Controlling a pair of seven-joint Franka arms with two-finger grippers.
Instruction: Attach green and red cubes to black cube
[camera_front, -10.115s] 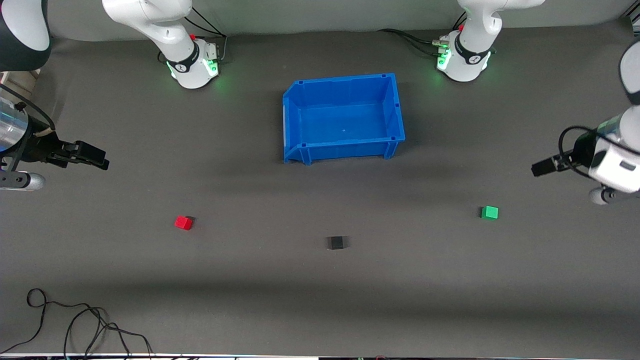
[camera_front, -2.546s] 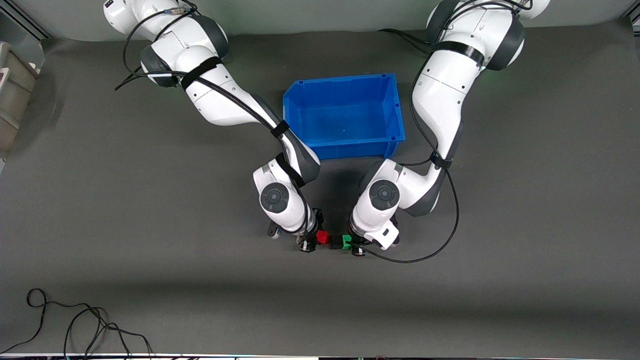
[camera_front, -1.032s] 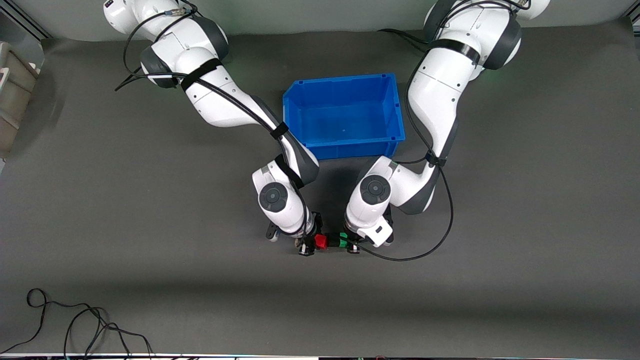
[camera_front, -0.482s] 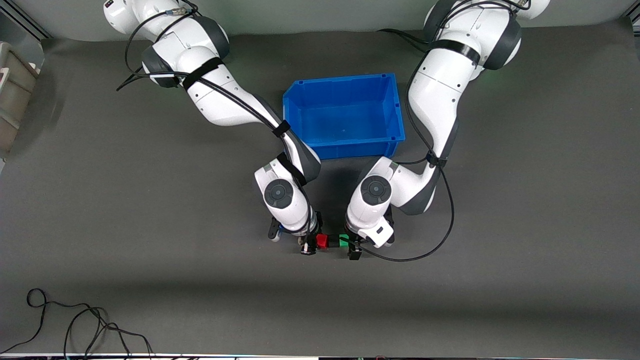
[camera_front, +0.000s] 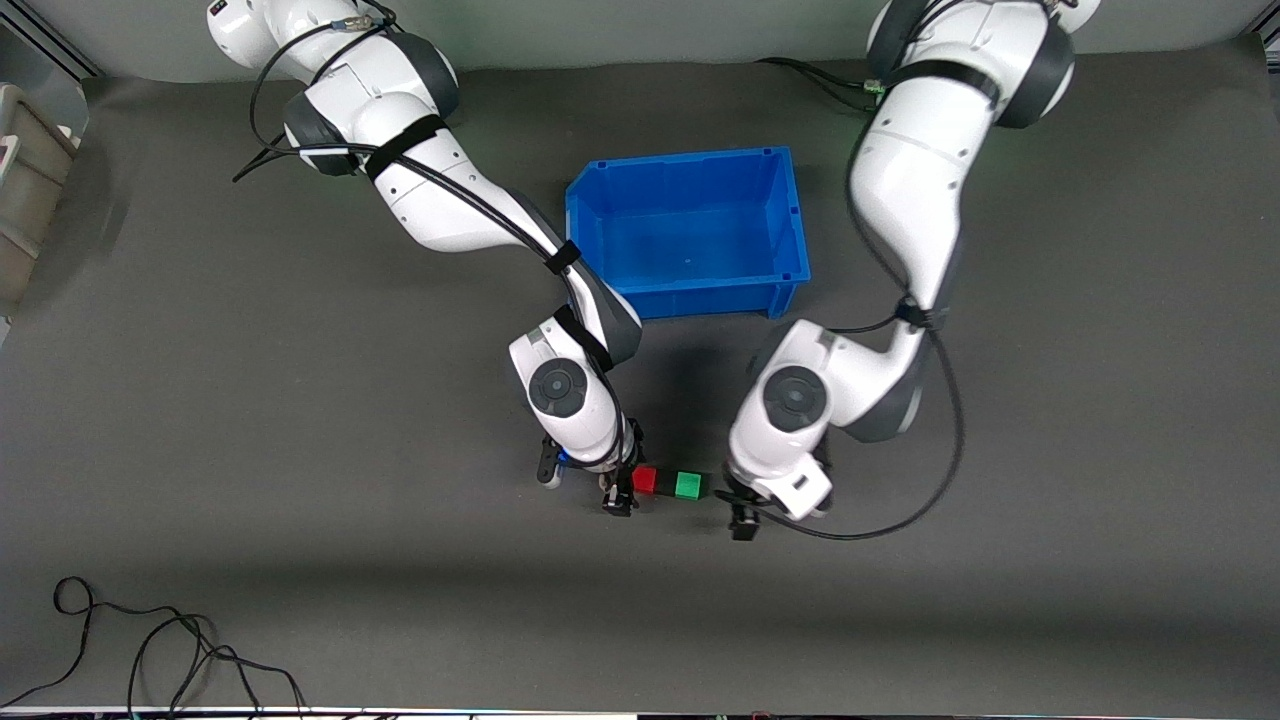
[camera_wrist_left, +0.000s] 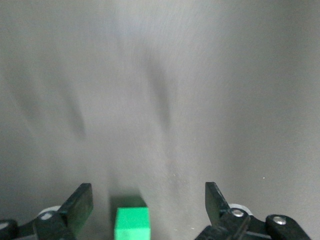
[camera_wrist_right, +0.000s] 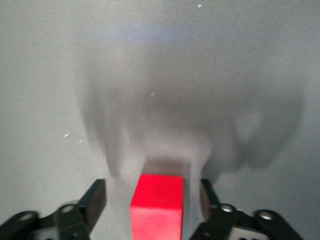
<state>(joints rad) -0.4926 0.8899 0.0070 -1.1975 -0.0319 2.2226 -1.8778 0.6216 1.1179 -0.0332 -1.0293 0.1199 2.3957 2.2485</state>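
Counter (camera_front: 200, 450) of dark grey carries a blue bin (camera_front: 790, 215) between the two arm bases, with a loose black cable (camera_front: 150, 650) lying near the front camera's edge toward the right arm's end. Nearer the front camera than the bin, the cubes sit on the counter in a short row: the red cube (camera_front: 645, 480) toward the right arm's end, the green cube (camera_front: 688, 485) toward the left arm's end, and only a dark sliver of the black cube (camera_front: 665, 483) showing between them; whether the three actually touch cannot be told.

The right gripper (camera_front: 628, 487) is low at the red cube, its jaws spread with the cube between them; in the right wrist view the red cube (camera_wrist_right: 156, 205) stands clear of each finger (camera_wrist_right: 92, 202). The left gripper (camera_front: 738, 505) is just beside the green cube's outer end, jaws wide apart and gripping nothing; in the left wrist view the green cube (camera_wrist_left: 132, 224) lies close to one finger (camera_wrist_left: 79, 205).
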